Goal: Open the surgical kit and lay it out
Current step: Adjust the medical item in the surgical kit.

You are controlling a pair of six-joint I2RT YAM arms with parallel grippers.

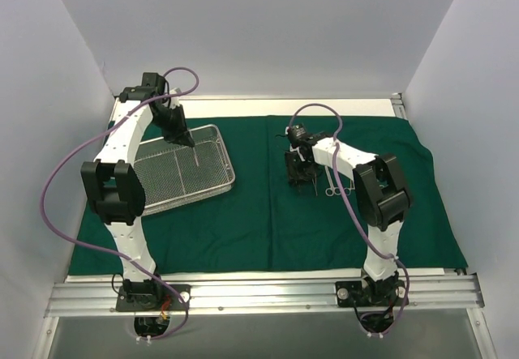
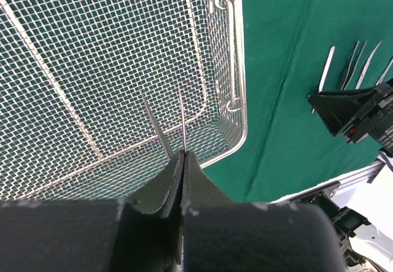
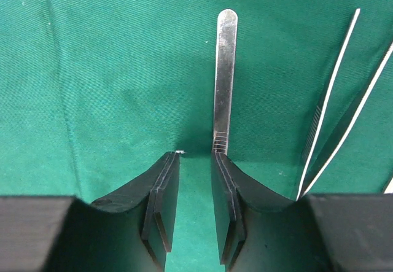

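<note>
The dark green cloth wrap (image 1: 268, 221) lies spread flat over the table. On its left part stands the silver wire-mesh tray (image 1: 226, 155). My left gripper (image 1: 188, 142) hangs over the tray, shut on slim steel tweezers (image 2: 182, 121) whose two prongs point down toward the mesh (image 2: 92, 69). My right gripper (image 3: 195, 155) is low over the cloth (image 3: 110, 69) at centre right, jaws apart with only cloth between them. A flat steel handle (image 3: 225, 75) lies just ahead of its right fingertip. More tweezers (image 3: 334, 94) lie to the right.
Ring-handled clamps (image 1: 336, 189) and other slim instruments (image 2: 362, 60) lie in a row on the cloth by the right gripper (image 2: 350, 109). White walls enclose the table on three sides. An aluminium rail (image 1: 268, 290) runs along the near edge.
</note>
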